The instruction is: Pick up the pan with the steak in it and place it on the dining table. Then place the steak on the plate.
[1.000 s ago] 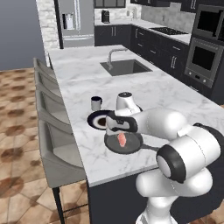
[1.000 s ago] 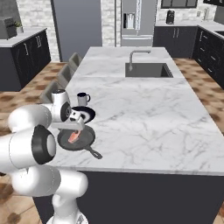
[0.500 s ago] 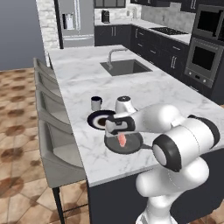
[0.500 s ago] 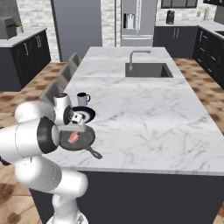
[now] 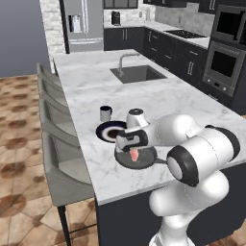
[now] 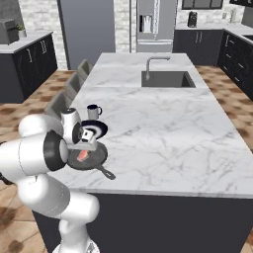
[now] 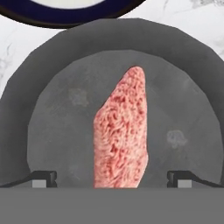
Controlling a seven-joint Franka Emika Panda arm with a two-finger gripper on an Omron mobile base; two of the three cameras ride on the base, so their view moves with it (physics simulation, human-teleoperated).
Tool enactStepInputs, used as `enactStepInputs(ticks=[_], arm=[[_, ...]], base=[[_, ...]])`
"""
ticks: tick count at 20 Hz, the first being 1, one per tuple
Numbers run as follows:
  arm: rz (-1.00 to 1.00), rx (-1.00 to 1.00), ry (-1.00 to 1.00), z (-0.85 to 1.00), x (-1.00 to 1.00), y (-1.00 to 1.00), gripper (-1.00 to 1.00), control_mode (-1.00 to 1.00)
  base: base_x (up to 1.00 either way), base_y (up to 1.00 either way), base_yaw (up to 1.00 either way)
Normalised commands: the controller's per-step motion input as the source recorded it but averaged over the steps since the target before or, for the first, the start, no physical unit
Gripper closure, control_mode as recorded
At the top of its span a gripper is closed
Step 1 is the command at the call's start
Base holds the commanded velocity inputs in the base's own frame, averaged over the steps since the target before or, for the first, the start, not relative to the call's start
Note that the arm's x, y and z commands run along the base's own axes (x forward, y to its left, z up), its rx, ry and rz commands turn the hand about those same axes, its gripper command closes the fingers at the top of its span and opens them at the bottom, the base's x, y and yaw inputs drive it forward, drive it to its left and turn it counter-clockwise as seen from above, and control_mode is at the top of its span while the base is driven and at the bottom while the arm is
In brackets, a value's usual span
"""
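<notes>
The dark pan point(image 5: 144, 161) point(image 6: 96, 159) point(image 7: 65, 118) sits on the marble dining table point(image 5: 168, 103) point(image 6: 173, 123) near its front edge. The pinkish steak point(image 5: 134, 154) point(image 6: 83, 155) point(image 7: 121, 135) lies in the pan. My gripper point(image 5: 130, 144) point(image 6: 87, 144) point(image 7: 113, 179) hovers just above it, open. In the hand view the fingertips point(image 7: 43, 178) stand wide on either side of the steak, not touching it. The black-rimmed plate point(image 5: 108, 131) point(image 6: 98, 129) point(image 7: 74, 13) lies right beside the pan, on its far side.
A small dark-rimmed mug point(image 5: 105, 113) point(image 6: 92, 111) stands just behind the plate. The pan's handle point(image 6: 106, 172) points toward the table's front edge. A sink with faucet point(image 5: 137, 73) point(image 6: 165, 78) is set further back. Grey stools point(image 5: 57, 144) line the table's left side.
The hand has come down lower over the pan, closer to the steak. Its jaws have stayed open, and the pan, steak and plate have not moved.
</notes>
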Motion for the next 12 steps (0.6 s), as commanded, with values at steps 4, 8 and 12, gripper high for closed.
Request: enactStepInputs(ticks=[4, 8, 12], arm=[[0.0, 0.0, -0.02, -0.17, 0.01, 0.0, -1.0, -1.0], [0.0, 0.0, -0.02, -0.2, 0.06, 0.0, -1.0, -1.0], [0.0, 0.0, -0.05, -0.17, 0.09, 0.0, -1.0, -1.0]], base=[[0.0, 0.0, 0.0], [0.0, 0.0, 0.0], [0.0, 0.0, 0.0]])
